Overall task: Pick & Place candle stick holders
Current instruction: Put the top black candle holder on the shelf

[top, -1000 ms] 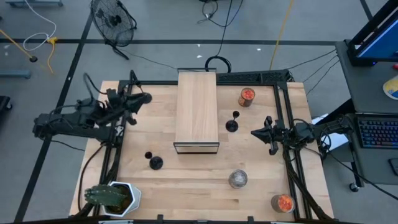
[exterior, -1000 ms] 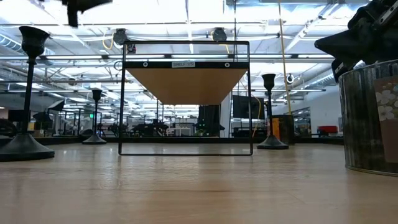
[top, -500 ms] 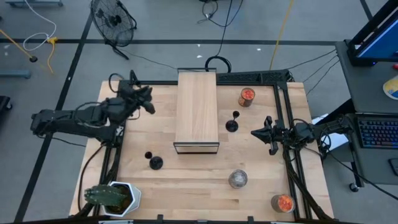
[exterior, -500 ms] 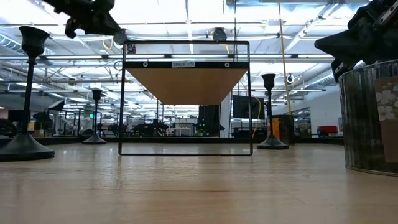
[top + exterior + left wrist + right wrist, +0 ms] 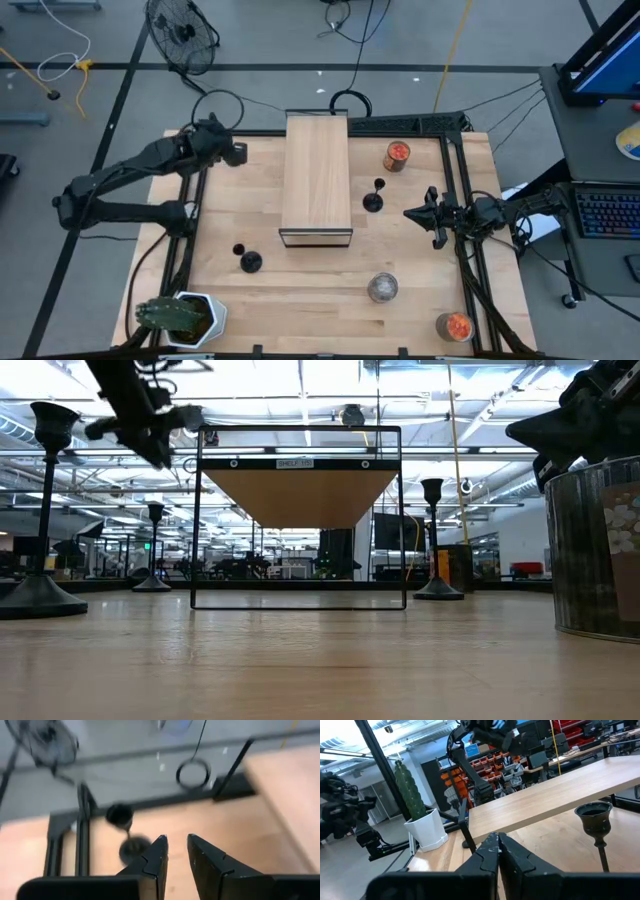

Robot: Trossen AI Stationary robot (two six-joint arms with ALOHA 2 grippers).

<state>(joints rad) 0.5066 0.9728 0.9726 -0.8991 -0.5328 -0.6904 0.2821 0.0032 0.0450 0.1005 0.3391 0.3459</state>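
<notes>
Three candle stick holders are in my sight on the wooden table [image 5: 300, 300]. One [image 5: 373, 200] stands just right of the wooden shelf [image 5: 318, 178]. A second [image 5: 248, 260] stands in open board near the shelf's front-left corner. A third [image 5: 122, 822] sits by the black frame rail at the far-left corner. It shows only from the left wrist and, small, in the low view [image 5: 153, 550].

I count two glass jars with orange contents, one at the far right [image 5: 398, 154] and one at the near-right corner [image 5: 454, 326]. There is one silvery jar [image 5: 382, 288] and one potted cactus [image 5: 180, 318] at the near-left corner.

The left gripper [image 5: 176, 839] hangs above the far-left corner, its fingers a narrow gap apart with nothing between them. The third holder is just beyond its tips. The right gripper [image 5: 498, 836] waits at the table's right edge, fingers pressed together and empty, pointing toward the holder beside the shelf.

Bare board lies open between the shelf's front and the near edge. The shelf fills the middle of the far half.
</notes>
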